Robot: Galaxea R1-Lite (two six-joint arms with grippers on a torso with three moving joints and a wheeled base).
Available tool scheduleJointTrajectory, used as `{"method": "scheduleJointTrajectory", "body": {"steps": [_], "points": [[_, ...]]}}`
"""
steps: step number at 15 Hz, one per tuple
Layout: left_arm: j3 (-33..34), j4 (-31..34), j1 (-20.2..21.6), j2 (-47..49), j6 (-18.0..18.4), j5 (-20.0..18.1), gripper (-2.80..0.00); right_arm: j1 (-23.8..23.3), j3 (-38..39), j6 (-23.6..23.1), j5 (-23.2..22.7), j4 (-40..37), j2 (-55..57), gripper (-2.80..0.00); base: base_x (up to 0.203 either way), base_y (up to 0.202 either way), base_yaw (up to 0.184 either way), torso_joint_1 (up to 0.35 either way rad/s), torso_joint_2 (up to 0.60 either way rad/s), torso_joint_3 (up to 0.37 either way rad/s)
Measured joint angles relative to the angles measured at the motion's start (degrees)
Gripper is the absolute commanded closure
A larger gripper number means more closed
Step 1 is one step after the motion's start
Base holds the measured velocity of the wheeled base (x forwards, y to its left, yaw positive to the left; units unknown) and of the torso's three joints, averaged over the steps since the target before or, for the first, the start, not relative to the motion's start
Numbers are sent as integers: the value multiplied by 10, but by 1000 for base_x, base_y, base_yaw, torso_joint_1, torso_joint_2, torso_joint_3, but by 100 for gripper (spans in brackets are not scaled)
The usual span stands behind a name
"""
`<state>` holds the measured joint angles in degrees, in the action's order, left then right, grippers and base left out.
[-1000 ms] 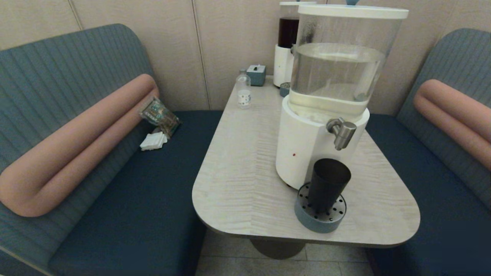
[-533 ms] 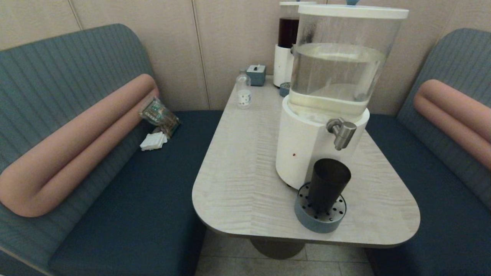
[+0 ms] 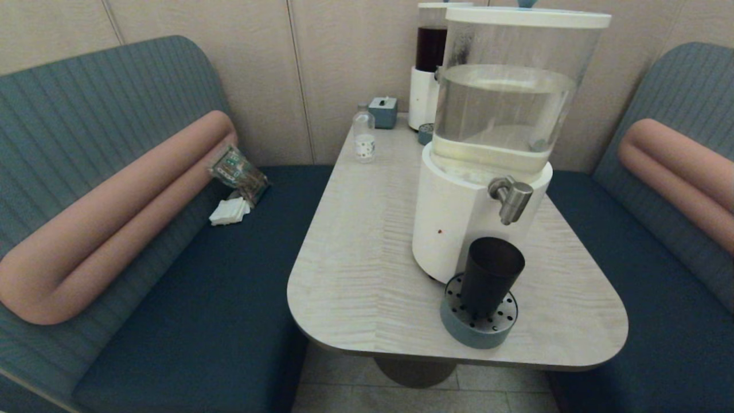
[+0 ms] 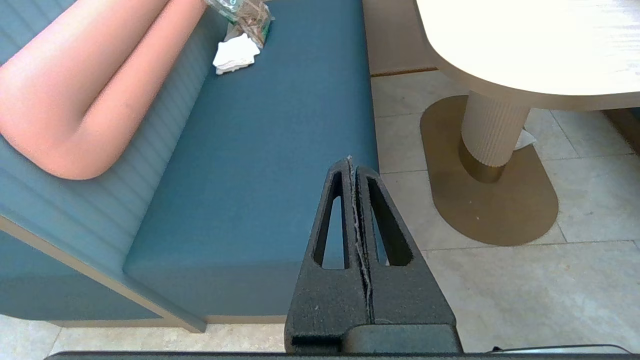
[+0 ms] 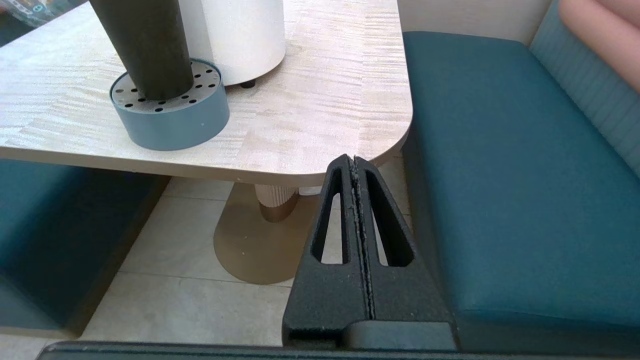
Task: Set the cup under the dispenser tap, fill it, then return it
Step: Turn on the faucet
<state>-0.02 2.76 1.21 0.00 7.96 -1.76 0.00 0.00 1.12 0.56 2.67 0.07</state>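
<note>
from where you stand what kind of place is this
Probably a cafe or restaurant booth: two cushioned bench seats face each other across a pedestal table, which carries a large drink dispenser with the cup under its tap and a tissue box.

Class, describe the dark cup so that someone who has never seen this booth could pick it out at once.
Find the big dispenser with a clear water tank and white base on the pale wooden table. Just below its short brushed-silver tap sits a round blue-grey perforated drip tray, and on it stands the dark smoky-black tapered plastic cup. It is the table's only black, handleless item.
</note>
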Motion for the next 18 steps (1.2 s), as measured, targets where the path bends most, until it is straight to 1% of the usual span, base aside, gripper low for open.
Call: {"method": "scheduleJointTrajectory", "body": {"steps": [4, 6, 7, 8, 9, 11, 13, 15, 16, 18], "points": [[0, 0, 0, 0, 0, 0, 0, -1, 0, -2, 9, -1, 0, 0, 0, 0, 0, 0, 0, 0], [0, 1, 0, 0, 0, 0, 0, -1, 0, -3, 14, 14, 0, 0, 0, 0, 0, 0, 0, 0], [0, 1, 0, 0, 0, 0, 0, -1, -7, -3, 17, 9, 0, 0, 0, 0, 0, 0, 0, 0], [0, 1, 0, 0, 0, 0, 0, -1, -41, -1, 21, -1, 0, 0, 0, 0, 0, 0, 0, 0], [0, 1, 0, 0, 0, 0, 0, -1, -90, 3, 22, -25, 2, 0, 0, 0, 0, 0, 0, 0], [0, 1, 0, 0, 0, 0, 0, 0, -228, 13, 21, -69, 23, 0, 0, 0, 0, 0, 0, 0], [0, 1, 0, 0, 0, 0, 0, 1, -369, 21, 16, -102, 95, 0, 0, 0, 0, 0, 0, 0], [0, 1, 0, 0, 0, 0, 0, 4, -517, 26, 13, -140, 223, 0, 0, 0, 0, 0, 0, 0], [0, 1, 0, 0, 0, 0, 0, 9, -607, 29, 9, -172, 303, 0, 0, 0, 0, 0, 0, 0], [0, 1, 0, 0, 0, 0, 0, 27, -778, 34, -7, -262, 461, 0, 0, 0, 0, 0, 0, 0]]}}
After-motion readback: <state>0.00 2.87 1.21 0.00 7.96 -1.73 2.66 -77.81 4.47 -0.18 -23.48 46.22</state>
